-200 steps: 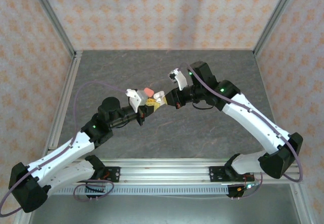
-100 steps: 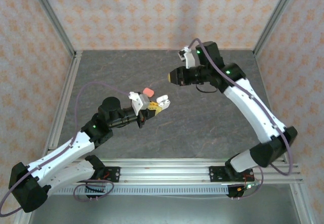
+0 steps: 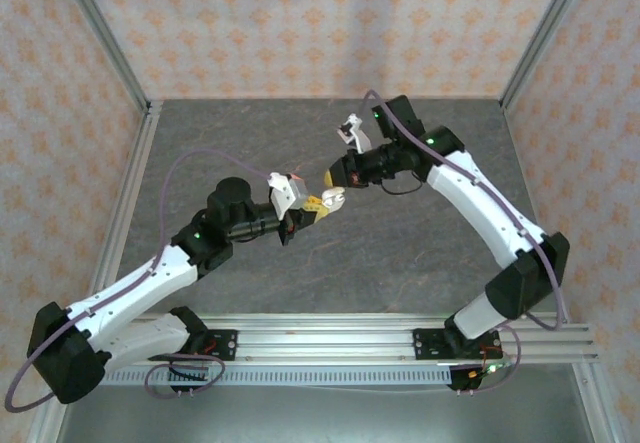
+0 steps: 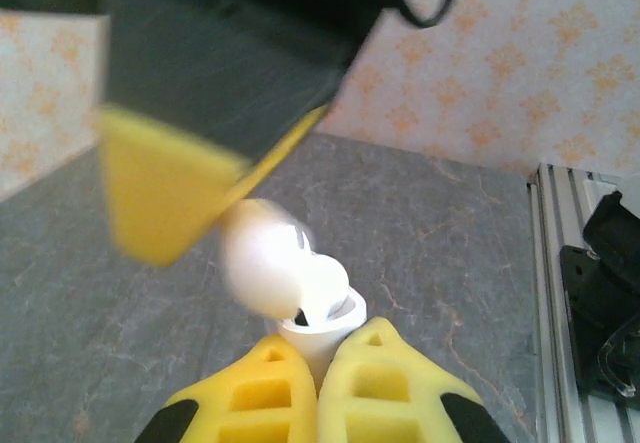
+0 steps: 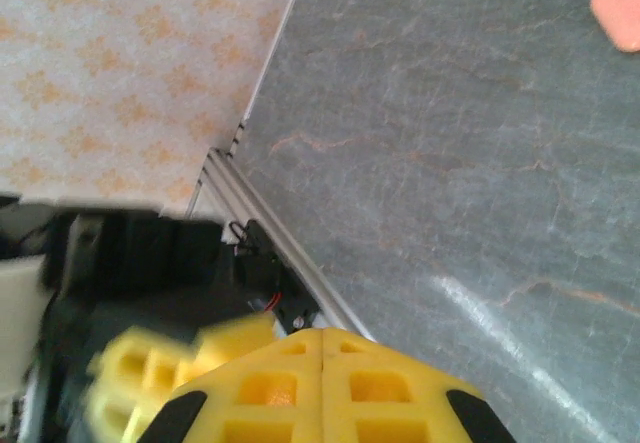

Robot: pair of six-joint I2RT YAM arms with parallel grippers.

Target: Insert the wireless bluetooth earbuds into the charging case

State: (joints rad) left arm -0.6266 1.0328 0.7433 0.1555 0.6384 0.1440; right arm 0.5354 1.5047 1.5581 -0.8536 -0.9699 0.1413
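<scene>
- Where the two arms meet a little above the middle of the top external frame, the left gripper point(image 3: 320, 206) reaches in from the lower left with its yellow fingers pinching the white charging case point(image 3: 331, 197).
- In that view the right gripper point(image 3: 330, 177) comes in from the upper right. Its yellow tip sits just above the case, and whether the two touch cannot be told.
- A coral-pink piece point(image 3: 294, 176) peeks out just left of the meeting point, on the grey table point(image 3: 400, 253). It is too hidden to say what it is.
- In the left wrist view, the left gripper point(image 4: 320, 351) fills the bottom centre, and its fingers point(image 4: 262, 393) squeeze the base of the white charging case point(image 4: 290, 273).
- The case stands up into the middle of the frame with its lid swung open to the left. Whether any of the earbuds sit inside cannot be told.
- A blurred yellow finger point(image 4: 160, 193) of the right gripper hangs in the upper left, its lower edge right beside the lid.
- In the right wrist view, the right gripper point(image 5: 320, 348) is at the bottom centre, its two yellow fingers pressed flat together with nothing visible between them.
- The left gripper point(image 5: 140, 363) is a yellow blur at the lower left.
- The coral-pink piece point(image 5: 620, 3) lies on the table at the upper right corner, cut by the frame edge.
- A metal rail point(image 5: 270, 243) runs diagonally along the table's edge, left of centre.
</scene>
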